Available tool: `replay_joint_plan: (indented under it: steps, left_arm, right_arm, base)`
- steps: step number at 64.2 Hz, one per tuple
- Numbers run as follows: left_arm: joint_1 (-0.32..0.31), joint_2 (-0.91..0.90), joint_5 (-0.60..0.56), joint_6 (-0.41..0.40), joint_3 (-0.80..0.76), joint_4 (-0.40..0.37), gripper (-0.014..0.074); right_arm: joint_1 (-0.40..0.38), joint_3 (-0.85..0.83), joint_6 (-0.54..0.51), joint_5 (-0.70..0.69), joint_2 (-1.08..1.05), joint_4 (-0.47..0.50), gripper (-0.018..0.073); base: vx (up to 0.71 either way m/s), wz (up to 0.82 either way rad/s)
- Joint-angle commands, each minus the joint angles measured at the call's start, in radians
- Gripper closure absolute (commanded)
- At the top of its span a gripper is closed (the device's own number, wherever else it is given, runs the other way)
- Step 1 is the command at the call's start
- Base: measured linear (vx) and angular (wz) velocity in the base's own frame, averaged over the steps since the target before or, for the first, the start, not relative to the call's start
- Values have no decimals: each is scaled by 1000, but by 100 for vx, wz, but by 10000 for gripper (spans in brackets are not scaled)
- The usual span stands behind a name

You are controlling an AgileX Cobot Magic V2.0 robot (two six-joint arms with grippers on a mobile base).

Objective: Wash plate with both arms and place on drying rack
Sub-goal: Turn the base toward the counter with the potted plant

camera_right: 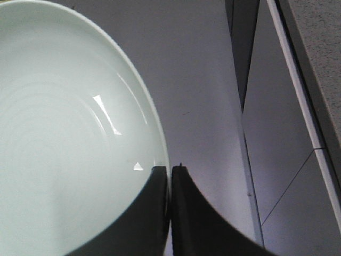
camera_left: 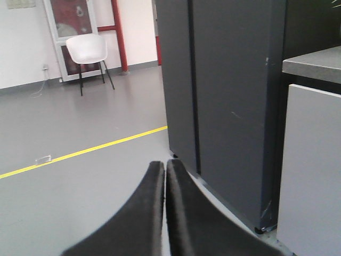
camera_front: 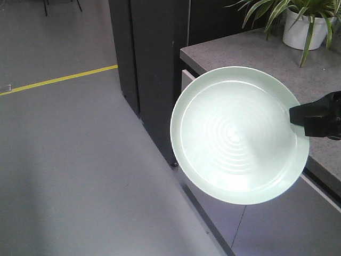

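Note:
The pale mint-green plate (camera_front: 238, 136) hangs in the air in front of the counter, its ringed inside facing the front camera. My right gripper (camera_front: 298, 118) is shut on its right rim. In the right wrist view the plate (camera_right: 64, 133) fills the left side and my right gripper (camera_right: 169, 170) pinches its edge between both black fingers. My left gripper (camera_left: 165, 165) is shut with nothing between its fingers, pointing over the grey floor; it does not show in the front view. The drying rack is out of view.
A grey speckled counter (camera_front: 266, 56) with pale cabinet fronts (camera_left: 311, 176) runs along the right. A potted plant (camera_front: 303, 21) stands on it at the back. A tall dark cabinet (camera_front: 149, 58) rises beside the counter. A yellow floor line (camera_front: 58, 80) and a white chair (camera_left: 88, 53) lie farther off.

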Motion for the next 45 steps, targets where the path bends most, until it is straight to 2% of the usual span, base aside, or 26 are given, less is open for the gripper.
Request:
replay_joint_plan:
  steps: [1, 45]
  left_arm:
    - [1, -15, -77, -4, 18, -9, 603]
    - [1, -15, -77, -4, 18, -9, 603]
  right_arm:
    - [-8, -28, -7, -46, -16, 41, 566]
    - [-8, -28, -6, -46, -16, 41, 566]
  base:
    - [6, -20]
    - [6, -22]
